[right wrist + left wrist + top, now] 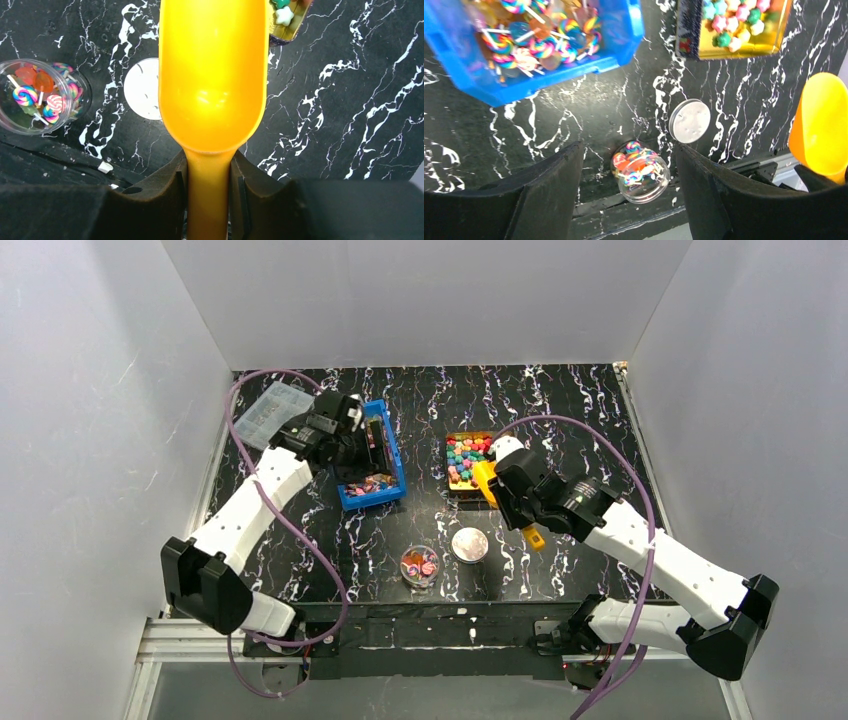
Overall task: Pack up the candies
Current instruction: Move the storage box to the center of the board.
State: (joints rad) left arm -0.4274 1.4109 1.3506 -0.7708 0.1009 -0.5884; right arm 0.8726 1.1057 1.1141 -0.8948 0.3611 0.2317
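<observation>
The candies (466,456) are small pink, green, blue and yellow pieces heaped in a gold tray (452,486) right of centre; in the left wrist view the candies (735,19) show at the top. My right gripper (512,502) is shut on the handle of an orange scoop (212,75), whose bowl is empty and points at the tray's near edge. My left gripper (626,195) stands open with nothing between its fingers, hanging over a blue bin (391,454). Far below it on the table stands a clear jar (640,171) holding swirled lollipops.
The blue bin (474,75) holds many swirled lollipops (534,35) at its near end. A round white lid (469,544) lies flat beside the clear jar (419,565), near the table's front edge. A clear plastic box (272,412) sits at the back left. White walls enclose three sides.
</observation>
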